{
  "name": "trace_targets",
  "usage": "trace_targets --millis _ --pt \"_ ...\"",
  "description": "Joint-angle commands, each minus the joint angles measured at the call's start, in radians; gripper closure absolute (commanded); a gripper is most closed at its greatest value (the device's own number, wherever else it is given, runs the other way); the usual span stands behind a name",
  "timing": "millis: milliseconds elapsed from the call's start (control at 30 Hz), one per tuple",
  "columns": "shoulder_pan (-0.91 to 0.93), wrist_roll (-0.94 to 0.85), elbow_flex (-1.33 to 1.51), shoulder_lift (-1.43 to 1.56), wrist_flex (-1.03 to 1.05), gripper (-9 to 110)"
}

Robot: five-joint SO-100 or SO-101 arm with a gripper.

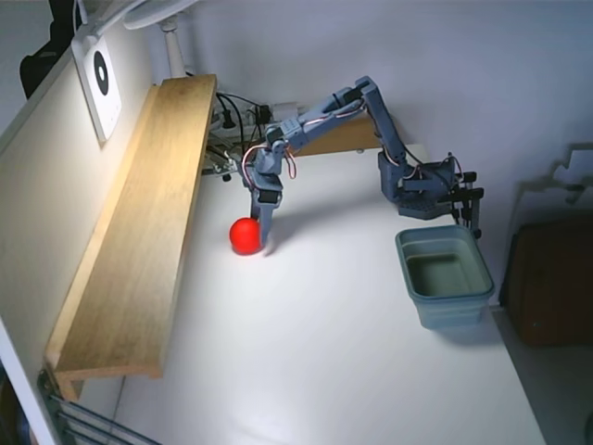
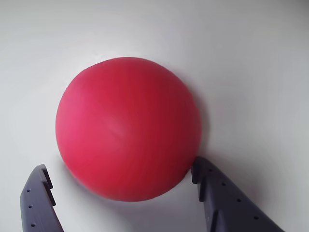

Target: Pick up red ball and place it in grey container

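The smooth, bright red ball (image 2: 128, 128) sits on the matte white table (image 1: 324, 352) beside the long wooden shelf (image 1: 148, 232). The grey-blue plastic gripper (image 2: 120, 181) straddles it, jaws spread wide, right finger (image 2: 207, 181) touching. The rounded grey-blue plastic tub (image 1: 477, 269) stands well apart.

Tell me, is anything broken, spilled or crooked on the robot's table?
Nothing stands out. The red ball sits whole on the white table, with the open gripper straddling it. The grey container stands upright and empty to the right in the fixed view, nothing spilled around it.
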Motion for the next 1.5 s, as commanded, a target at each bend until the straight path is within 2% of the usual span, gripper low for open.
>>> trace_targets --millis 0,200,767,800,1467 --pt "0.003 0.002 -0.131 -0.036 0.040 63" --pt "0.003 0.002 -0.280 -0.137 0.089 63" --pt "0.003 0.002 -0.285 -0.141 0.090 63" --pt "0.003 0.002 -0.285 -0.141 0.090 78" --pt "0.003 0.002 -0.285 -0.141 0.090 78"
